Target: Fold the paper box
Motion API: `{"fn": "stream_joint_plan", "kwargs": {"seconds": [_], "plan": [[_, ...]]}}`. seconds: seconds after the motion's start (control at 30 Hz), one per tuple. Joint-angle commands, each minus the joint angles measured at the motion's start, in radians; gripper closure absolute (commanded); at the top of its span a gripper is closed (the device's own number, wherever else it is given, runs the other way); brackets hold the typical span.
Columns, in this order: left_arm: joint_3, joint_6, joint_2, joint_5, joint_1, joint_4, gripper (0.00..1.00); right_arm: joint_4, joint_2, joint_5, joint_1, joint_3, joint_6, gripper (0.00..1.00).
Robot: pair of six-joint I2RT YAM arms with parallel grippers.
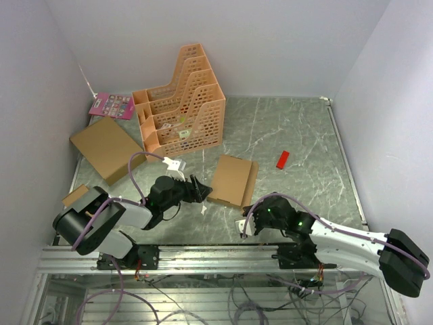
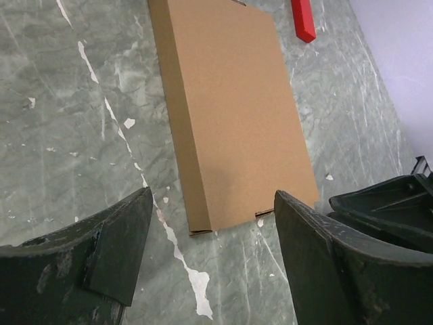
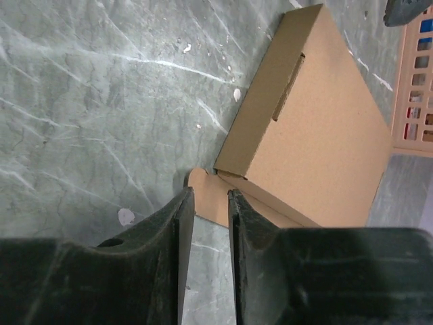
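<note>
The paper box (image 1: 231, 180) lies flat and shallow on the grey marble table, lid side up. It also shows in the left wrist view (image 2: 237, 108) and the right wrist view (image 3: 318, 135). A rounded flap (image 3: 210, 196) sticks out flat at its near corner. My left gripper (image 1: 201, 189) is open and empty just left of the box, its jaws wide in the wrist view (image 2: 213, 196). My right gripper (image 1: 249, 211) is at the box's near right corner; its jaws (image 3: 210, 191) stand a narrow gap apart, over the flap, holding nothing.
An orange file organiser (image 1: 181, 101) stands at the back. A larger flat cardboard box (image 1: 107, 147) lies at the left, a small brown box (image 1: 76, 195) by the left arm. A red block (image 1: 283, 159) lies right of the paper box. A pink card (image 1: 111, 105) lies at the back left.
</note>
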Motion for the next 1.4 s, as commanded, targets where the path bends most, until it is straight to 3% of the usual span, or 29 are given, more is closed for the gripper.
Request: {"fn": "stream_joint_plan", "kwargs": {"seconds": [0.0,0.43,0.8,1.37], "plan": [[0.022,0.036,-0.004,-0.037,-0.008,0.005,0.17,-0.025,0.022,-0.047,0.005,0.007,-0.023,0.72],[0.020,0.037,0.015,-0.037,-0.008,0.024,0.17,0.071,0.094,0.015,0.005,-0.027,-0.039,0.68],[0.017,0.042,0.015,-0.038,-0.007,0.022,0.17,0.081,0.090,0.065,0.003,-0.013,-0.017,0.82],[0.032,0.041,0.051,-0.029,-0.008,0.033,0.17,0.084,0.071,0.090,0.001,-0.004,0.050,0.89]]}}
